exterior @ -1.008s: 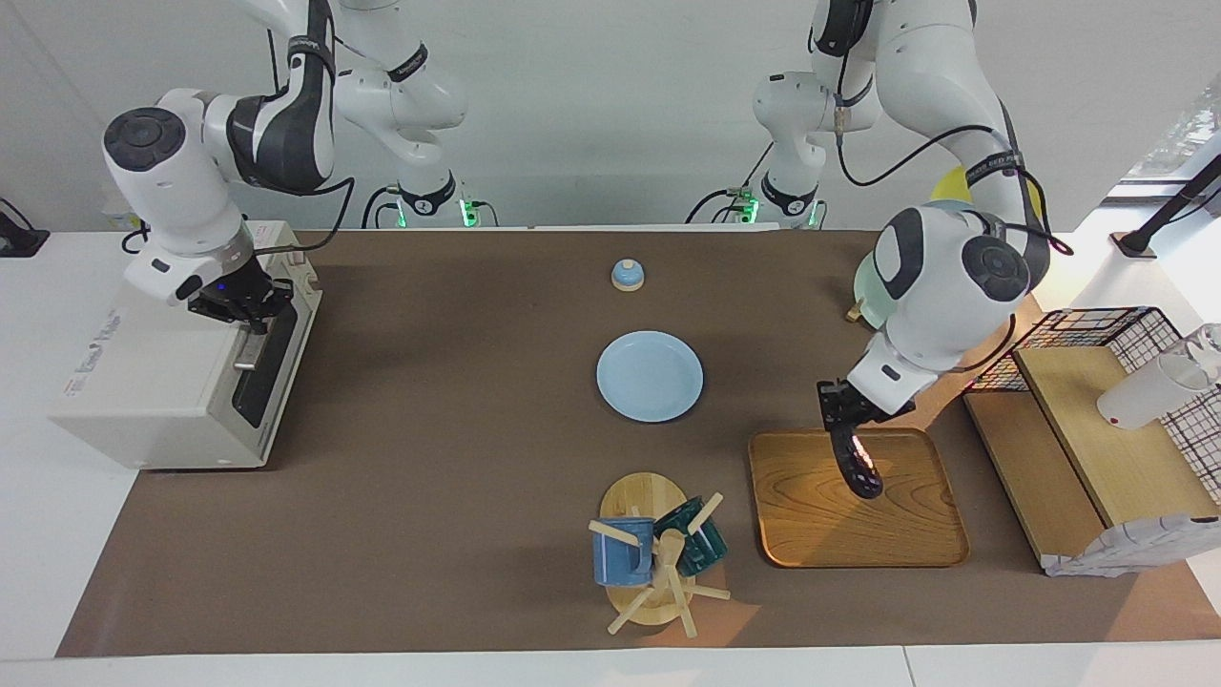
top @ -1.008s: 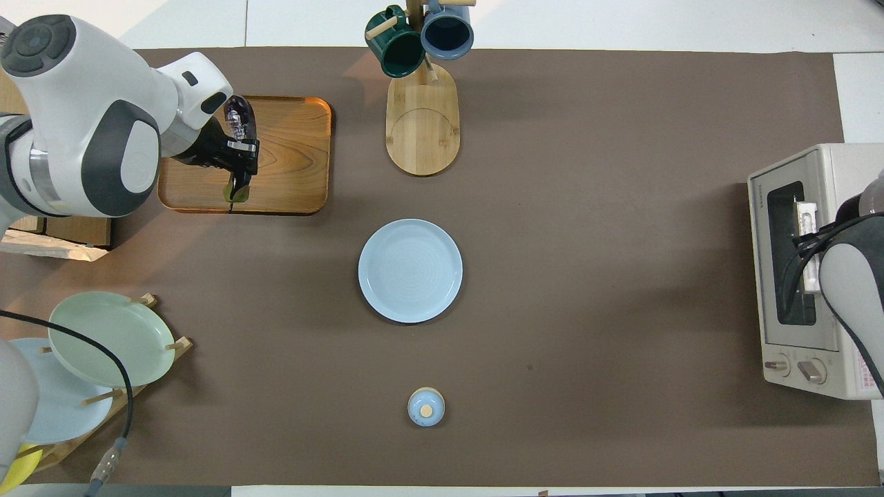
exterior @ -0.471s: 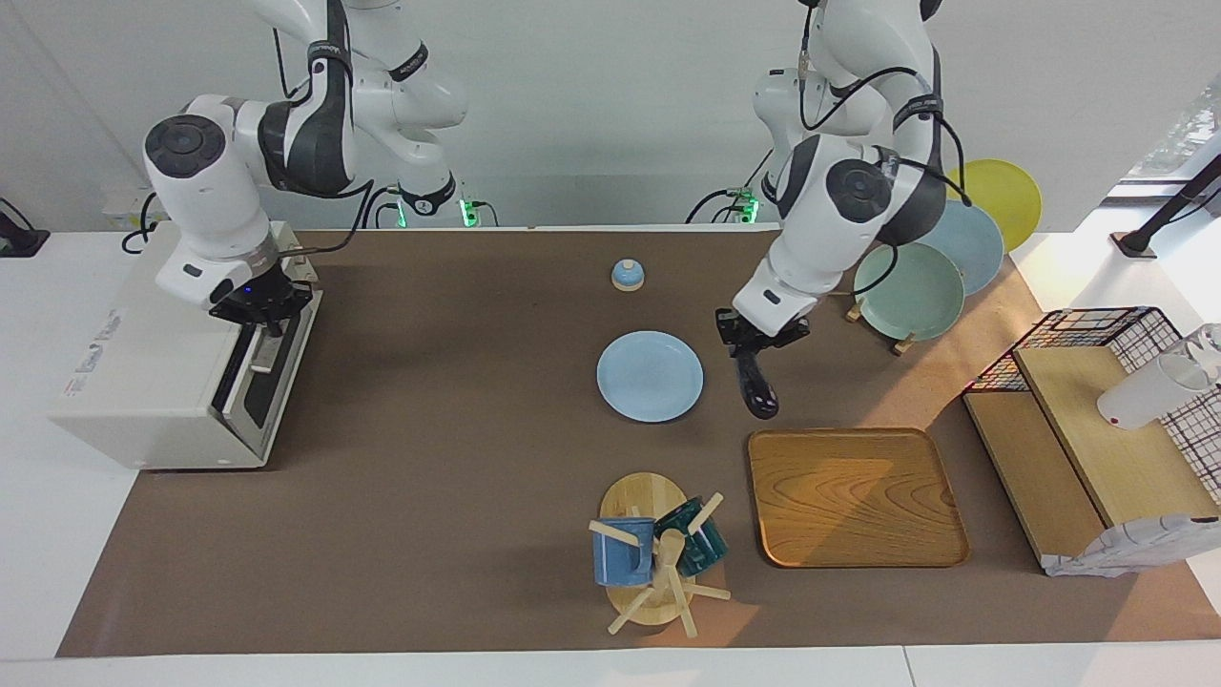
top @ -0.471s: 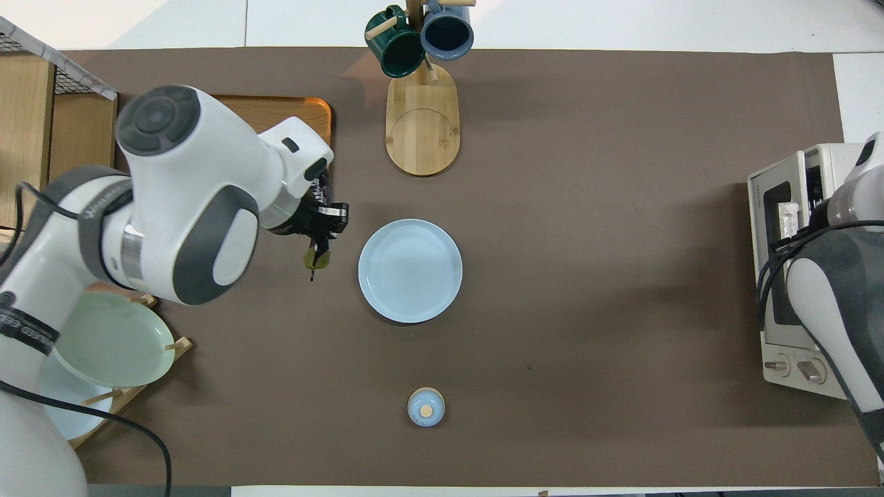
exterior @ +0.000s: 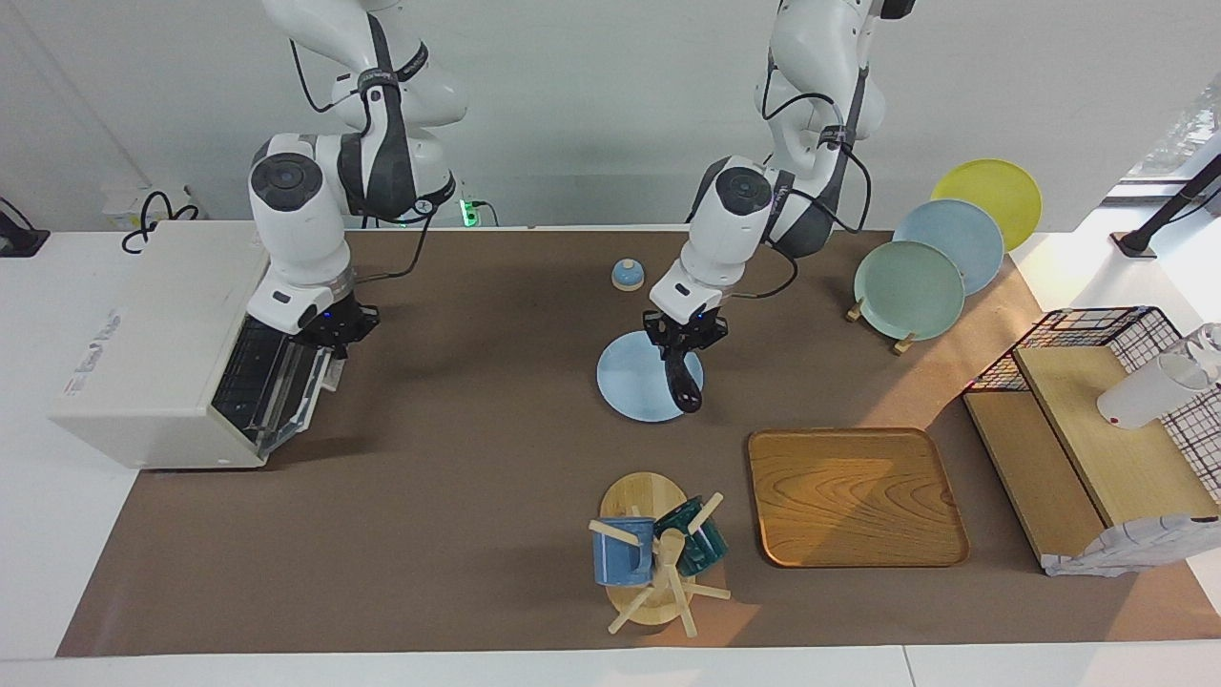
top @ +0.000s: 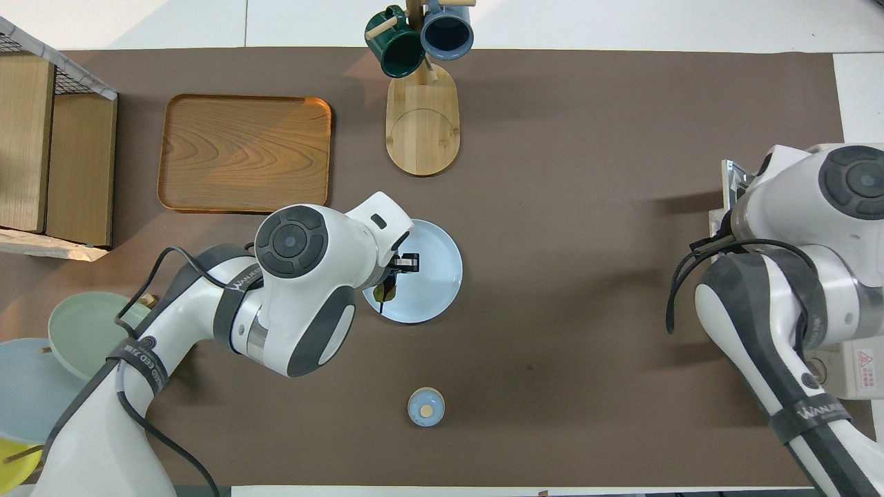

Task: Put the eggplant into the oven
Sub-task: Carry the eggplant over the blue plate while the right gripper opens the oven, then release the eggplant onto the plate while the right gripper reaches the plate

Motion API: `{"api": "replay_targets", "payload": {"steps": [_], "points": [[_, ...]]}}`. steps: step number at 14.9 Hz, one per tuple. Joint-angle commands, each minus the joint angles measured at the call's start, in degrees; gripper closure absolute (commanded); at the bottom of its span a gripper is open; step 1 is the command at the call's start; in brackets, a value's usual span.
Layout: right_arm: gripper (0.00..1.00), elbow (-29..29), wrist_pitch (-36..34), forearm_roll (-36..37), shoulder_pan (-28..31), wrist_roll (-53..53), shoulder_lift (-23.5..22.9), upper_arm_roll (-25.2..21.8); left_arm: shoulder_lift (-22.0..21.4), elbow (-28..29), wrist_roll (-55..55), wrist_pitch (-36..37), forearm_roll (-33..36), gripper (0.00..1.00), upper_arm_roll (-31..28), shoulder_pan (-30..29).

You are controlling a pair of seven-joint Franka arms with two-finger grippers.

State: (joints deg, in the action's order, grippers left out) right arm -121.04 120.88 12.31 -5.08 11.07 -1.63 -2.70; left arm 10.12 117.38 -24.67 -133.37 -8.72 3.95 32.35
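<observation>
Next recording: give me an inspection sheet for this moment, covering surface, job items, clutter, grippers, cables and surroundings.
Surface: brown mat over a white table.
Job items: eggplant hangs over the blue plate; oven at the right arm's end, door pulled partly down.
Clutter: wooden tray, mug stand with two mugs, small bell, plate rack with three plates, wooden shelf.
Grippers: left gripper shut on the eggplant's stem end; right gripper shut at the door's top edge.
Cables: black cables run along both arms; one coil lies beside the oven.
Surroundings: white wall, window at the left arm's end.
</observation>
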Motion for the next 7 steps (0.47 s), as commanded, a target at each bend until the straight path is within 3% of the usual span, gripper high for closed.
{"api": "replay_targets", "payload": {"steps": [1,6,7], "points": [[1.0,-3.93,8.12,0.43,-0.19,-2.88,-1.53,-0.46,1.74,1.1,-0.73,-4.0,-0.95,1.0,-1.05,2.36],[1.0,-4.83,12.18,-0.7,-0.11,-4.57,-6.89,-0.37,2.89,1.72,-0.47,-5.06,-0.95,1.0,-1.05,3.07],[1.0,-4.82,12.27,-2.1,-0.19,-4.74,-7.5,-0.37,2.89,1.72,-0.47,-5.06,-0.86,0.79,-1.13,3.07]]}}
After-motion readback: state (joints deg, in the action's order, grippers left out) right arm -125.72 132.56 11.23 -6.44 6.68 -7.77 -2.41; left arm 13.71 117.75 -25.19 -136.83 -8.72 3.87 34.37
